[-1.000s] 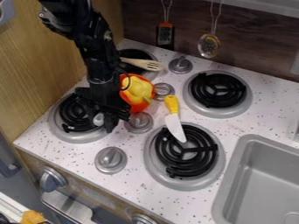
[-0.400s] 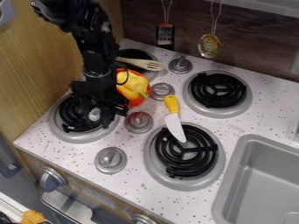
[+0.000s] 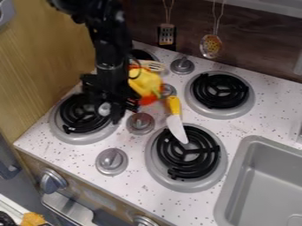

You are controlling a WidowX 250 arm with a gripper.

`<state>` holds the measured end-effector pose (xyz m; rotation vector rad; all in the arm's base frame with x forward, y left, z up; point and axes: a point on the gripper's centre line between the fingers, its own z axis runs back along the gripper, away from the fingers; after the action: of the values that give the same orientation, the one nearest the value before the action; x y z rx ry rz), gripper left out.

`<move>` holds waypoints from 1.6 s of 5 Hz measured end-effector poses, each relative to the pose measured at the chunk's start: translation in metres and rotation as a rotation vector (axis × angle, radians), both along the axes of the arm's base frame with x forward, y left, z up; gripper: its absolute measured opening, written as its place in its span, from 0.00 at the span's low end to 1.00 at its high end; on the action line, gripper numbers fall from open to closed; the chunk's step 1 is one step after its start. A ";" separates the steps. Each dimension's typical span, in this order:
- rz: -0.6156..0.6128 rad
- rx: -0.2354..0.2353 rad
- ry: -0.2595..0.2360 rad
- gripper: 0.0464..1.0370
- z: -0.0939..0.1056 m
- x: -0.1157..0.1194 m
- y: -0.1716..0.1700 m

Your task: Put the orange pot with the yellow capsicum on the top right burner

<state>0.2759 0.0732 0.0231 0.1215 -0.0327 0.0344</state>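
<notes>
"Is the orange pot (image 3: 147, 100) on the top right burner (image 3: 220, 90)?"

"No, it's by the arm (image 3: 110, 48), toward the counter's (image 3: 247, 123) left edge, capsicum (image 3: 143, 82) inside."

"Jaws gripping it?"

"Yes. Crossing and setting down remain; I'd clear the knife (image 3: 176, 125) just beside it."
</notes>
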 end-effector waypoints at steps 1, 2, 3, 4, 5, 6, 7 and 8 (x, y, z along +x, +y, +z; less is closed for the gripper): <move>-0.048 0.022 -0.021 0.34 0.005 0.010 -0.011; -0.075 0.033 -0.052 0.34 0.006 0.018 -0.023; -0.138 0.056 -0.086 0.34 0.006 0.025 -0.041; -0.220 0.084 -0.108 0.34 0.012 0.034 -0.052; -0.277 0.081 -0.118 0.34 0.010 0.045 -0.068; -0.334 0.083 -0.149 0.34 0.004 0.064 -0.084; -0.338 0.053 -0.153 0.34 0.000 0.074 -0.094; -0.342 0.052 -0.145 0.34 -0.006 0.078 -0.095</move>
<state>0.3540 -0.0217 0.0172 0.1639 -0.1987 -0.2991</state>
